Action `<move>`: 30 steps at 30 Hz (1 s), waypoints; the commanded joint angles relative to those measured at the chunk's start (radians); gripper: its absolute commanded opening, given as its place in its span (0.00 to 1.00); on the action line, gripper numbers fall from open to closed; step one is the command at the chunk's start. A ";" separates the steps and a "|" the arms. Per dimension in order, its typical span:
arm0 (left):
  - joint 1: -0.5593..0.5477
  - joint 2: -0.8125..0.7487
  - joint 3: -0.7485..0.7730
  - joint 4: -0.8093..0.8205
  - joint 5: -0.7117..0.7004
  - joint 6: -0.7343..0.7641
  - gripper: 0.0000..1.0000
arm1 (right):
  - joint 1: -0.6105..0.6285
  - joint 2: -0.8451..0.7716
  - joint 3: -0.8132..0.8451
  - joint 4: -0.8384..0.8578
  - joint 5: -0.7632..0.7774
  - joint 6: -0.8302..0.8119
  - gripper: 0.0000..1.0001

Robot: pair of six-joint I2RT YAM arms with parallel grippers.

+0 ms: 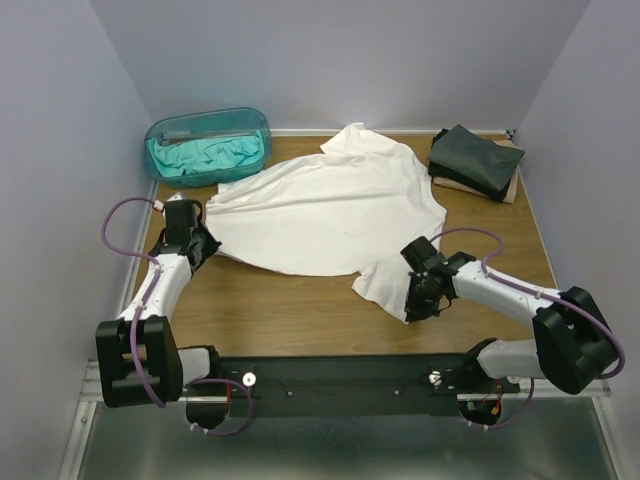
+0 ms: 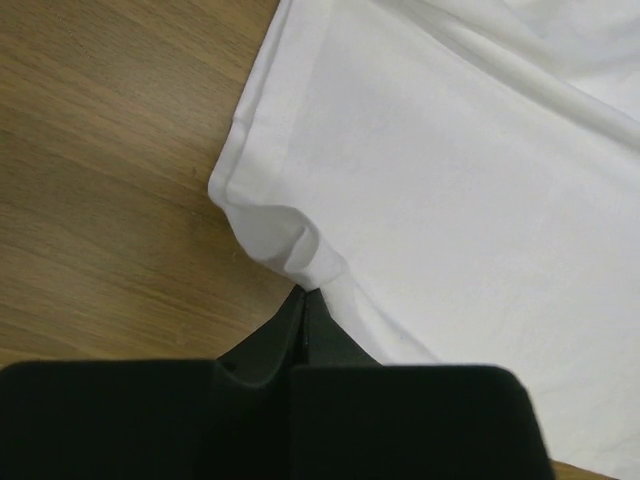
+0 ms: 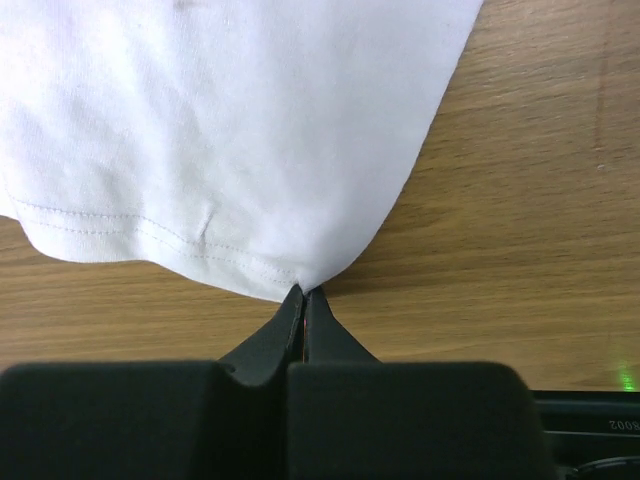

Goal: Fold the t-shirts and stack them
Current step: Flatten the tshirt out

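t-shirt (image 1: 330,205) corners, in left claw (image 2: 305,293), right claw (image 3: 303,291)

- Soft, even light fills the top view. The white t-shirt (image 1: 330,210) is the brightest thing there, and its folds are only faintly shaded.
- A thin, soft-edged shadow rims the white t-shirt's near hem on the desk (image 1: 300,310).
- Behind and right of the white t-shirt, the dark folded shirts (image 1: 472,160) sink almost to black, with little detail.
- In both wrist views the white t-shirt is nearly washed out, though the hem stitching stays legible in the right one.
- Just below the white t-shirt's edge, the left tool (image 2: 305,298) and the right tool (image 3: 303,296) are featureless black and slightly soft.
- The wood grain beside the white t-shirt is sharp.
- A small green glint (image 3: 625,380) shows well to its lower right.
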 commanded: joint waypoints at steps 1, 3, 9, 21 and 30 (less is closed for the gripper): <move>0.005 -0.040 0.006 -0.052 -0.008 -0.031 0.00 | 0.007 -0.005 -0.007 -0.009 0.022 -0.001 0.00; 0.005 -0.051 0.006 -0.067 -0.009 -0.054 0.00 | 0.007 -0.042 0.004 -0.068 0.024 0.006 0.00; 0.005 -0.146 -0.017 -0.115 0.004 -0.111 0.00 | 0.007 -0.128 0.056 -0.227 0.041 0.020 0.00; 0.005 -0.375 -0.050 -0.283 0.003 -0.180 0.00 | 0.009 -0.229 0.081 -0.372 0.078 0.043 0.01; 0.005 -0.542 -0.067 -0.420 0.004 -0.195 0.00 | 0.018 -0.315 0.089 -0.434 0.067 0.082 0.00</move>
